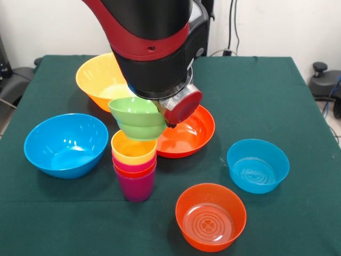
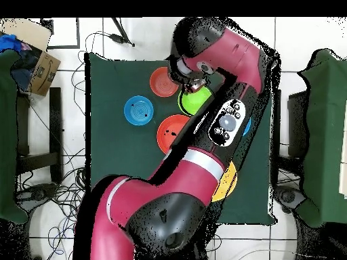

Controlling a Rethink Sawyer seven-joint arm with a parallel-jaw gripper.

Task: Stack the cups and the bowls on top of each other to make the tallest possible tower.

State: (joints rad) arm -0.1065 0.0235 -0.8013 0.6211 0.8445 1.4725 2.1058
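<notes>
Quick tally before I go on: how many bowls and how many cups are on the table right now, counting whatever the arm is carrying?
Bowls: 6: orange-yellow, large blue, red-orange, small blue, translucent orange, green carried at the gripper.
Cups: 4, nested in the tower: yellow, crimson, orange-red, purple.
Total: 10

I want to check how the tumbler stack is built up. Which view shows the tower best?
The front view: the tower stands in full, purple cup at the base, then orange, crimson and yellow rims, with the green bowl held tilted just above it. In the overhead view the arm and the green bowl hide the tower.
</notes>
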